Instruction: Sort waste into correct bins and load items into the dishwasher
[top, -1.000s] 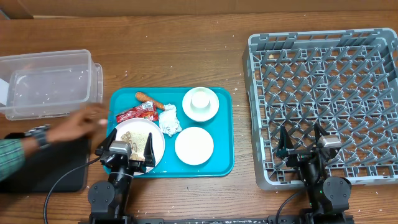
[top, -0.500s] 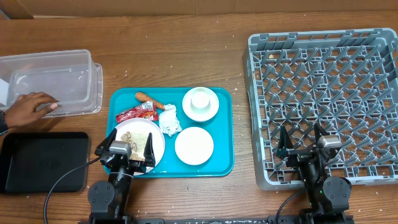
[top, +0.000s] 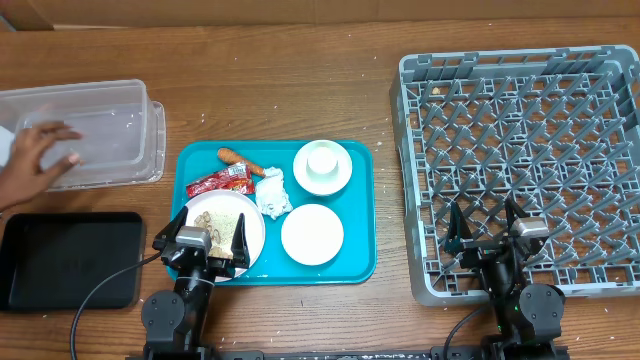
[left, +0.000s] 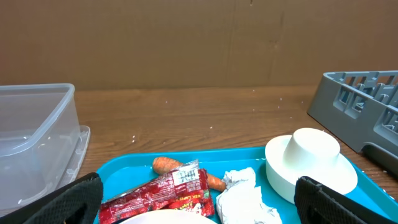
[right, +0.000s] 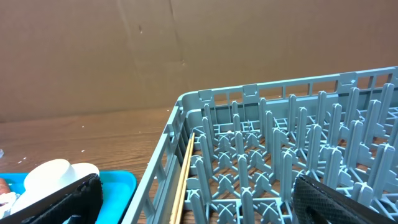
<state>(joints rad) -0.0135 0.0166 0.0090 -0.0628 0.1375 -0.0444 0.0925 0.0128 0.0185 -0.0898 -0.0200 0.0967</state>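
On the teal tray lie a red wrapper, an orange carrot stick and a crumpled white napkin. A plate with rice and crumbs sits at the tray's front left. My left gripper stands open over the plate's near edge, holding nothing. A white bowl carrying a small cup and a second white bowl sit at the tray's right. In the left wrist view the wrapper and napkin lie between my open fingers. My right gripper is open and holds nothing, over the near left corner of the grey dish rack.
A clear tub stands at the far left with a person's hand on it. A black tray lies in front of it. Pale wooden sticks lie along the rack's left wall. Bare wood separates tray and rack.
The person's hand has gone from above the black tray, leftward and up, onto the clear tub. Neither arm has moved.
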